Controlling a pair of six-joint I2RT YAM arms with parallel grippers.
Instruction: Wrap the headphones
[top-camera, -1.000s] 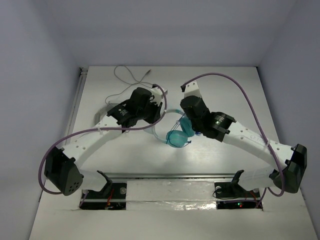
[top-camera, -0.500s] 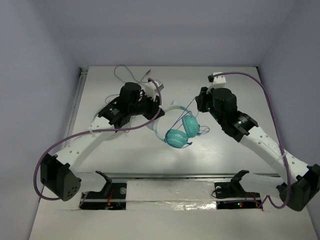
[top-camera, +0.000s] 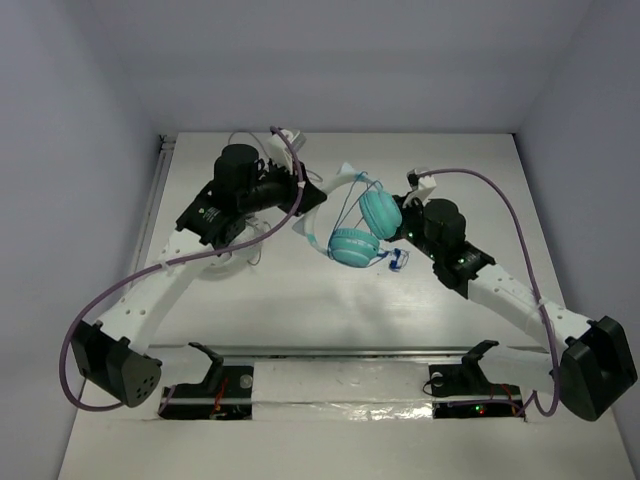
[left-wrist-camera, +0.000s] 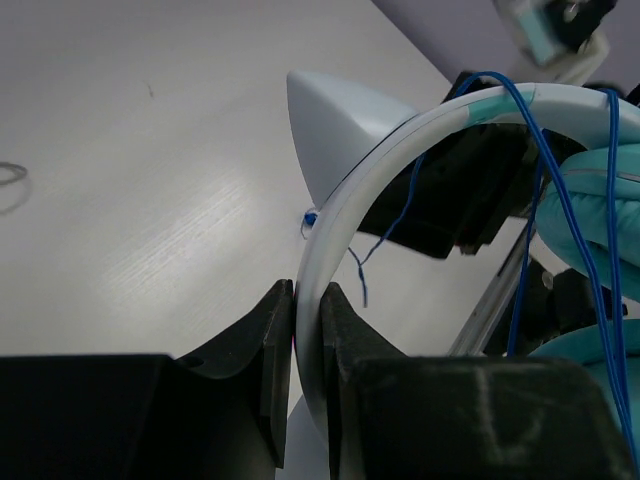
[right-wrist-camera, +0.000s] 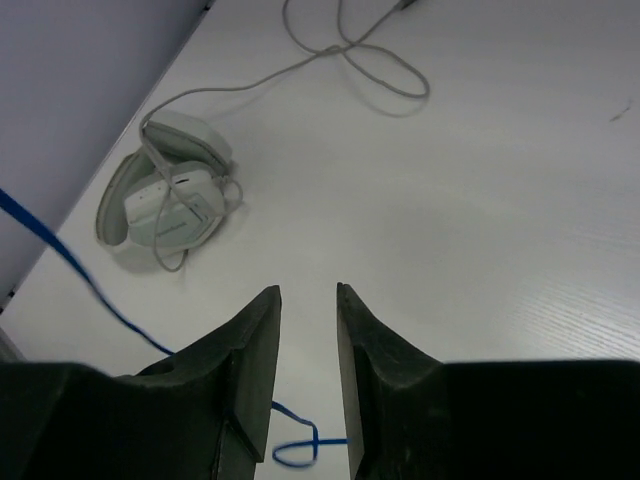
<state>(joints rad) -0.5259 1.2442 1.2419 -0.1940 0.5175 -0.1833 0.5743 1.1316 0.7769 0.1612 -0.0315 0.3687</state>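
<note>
Over white table (top-camera: 300, 310), left tool (left-wrist-camera: 307, 296) pinches headphones (left-wrist-camera: 400, 150).

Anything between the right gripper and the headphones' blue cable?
Nothing visible. The blue cable runs free beside the right gripper, whose fingers are open. The left gripper holds the headphones by the white headband.

Light: bright, even, diffuse from above.
Faint soft shadows lie on the white table (top-camera: 450, 170). Streaky sheen shows on it in the left wrist view, where the headphones (left-wrist-camera: 335, 205) go soft close up. Overhead view sharp.
</note>
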